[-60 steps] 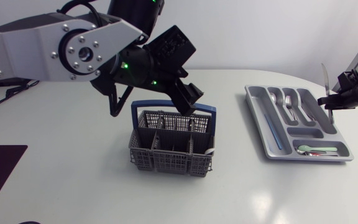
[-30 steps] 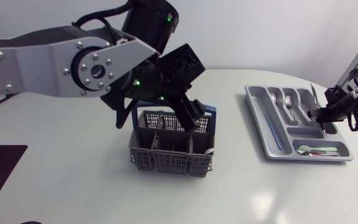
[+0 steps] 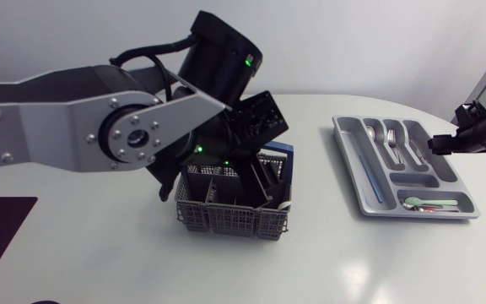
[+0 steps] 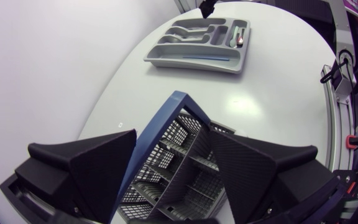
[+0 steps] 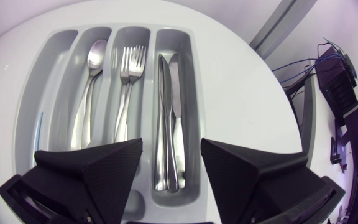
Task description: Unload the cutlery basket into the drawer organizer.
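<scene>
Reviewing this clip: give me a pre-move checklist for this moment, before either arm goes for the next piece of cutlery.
1. Right claw empty: ok, open, nothing between its fingers.
2. Knives seated in the drawer organizer: ok, all three lie flat in one long compartment, beside the forks.
3. Left claw open: ok.
4. Left claw's path into the basket: not ok, the blue handle runs between its fingers.
5. Cutlery left in the basket: cannot tell, the left arm hides much of it; the cells seen from the left wrist look empty.
</scene>
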`<state>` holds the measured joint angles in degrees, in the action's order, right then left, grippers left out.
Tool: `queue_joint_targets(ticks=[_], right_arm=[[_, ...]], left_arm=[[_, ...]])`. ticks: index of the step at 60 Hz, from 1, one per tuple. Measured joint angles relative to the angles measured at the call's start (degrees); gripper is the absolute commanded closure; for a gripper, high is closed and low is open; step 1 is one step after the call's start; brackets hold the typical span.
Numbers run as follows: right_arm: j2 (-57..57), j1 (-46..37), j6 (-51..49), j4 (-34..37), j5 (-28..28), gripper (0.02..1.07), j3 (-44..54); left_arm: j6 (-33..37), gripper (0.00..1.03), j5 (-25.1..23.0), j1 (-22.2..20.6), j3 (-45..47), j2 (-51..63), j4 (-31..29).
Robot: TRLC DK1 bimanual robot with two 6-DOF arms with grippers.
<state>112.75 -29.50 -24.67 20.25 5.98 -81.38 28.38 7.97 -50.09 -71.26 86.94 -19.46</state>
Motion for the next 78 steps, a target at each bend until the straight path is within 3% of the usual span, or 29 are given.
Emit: queue_joint_targets(ticks=[15, 30, 50, 70, 78], right_arm=[[-9.7, 2.7, -0.7, -2.7, 1.3, 0.32, 13.0], [-19.0, 5.0, -0.9, -2.8, 1.7, 0.32, 21.3], [-31.7, 10.9, -0.9, -3.4, 3.0, 0.32, 30.3], [-33.6, 12.9, -0.8, -3.8, 3.0, 0.32, 33.2], [-35.1, 13.7, -0.8, -3.9, 3.0, 0.32, 34.2]], left_arm=[[0.7, 0.28, 5.6, -6.0, 0.0, 0.0, -1.7], [1.0, 0.33, 7.2, -9.7, 0.0, 1.5, -4.1], [-0.3, 0.44, 7.4, -10.5, 0.0, 6.4, -5.2], [-1.4, 0.49, 7.4, -10.5, -0.1, 9.1, -5.4], [-1.6, 0.56, 7.4, -10.5, -0.8, 10.3, -5.5]])
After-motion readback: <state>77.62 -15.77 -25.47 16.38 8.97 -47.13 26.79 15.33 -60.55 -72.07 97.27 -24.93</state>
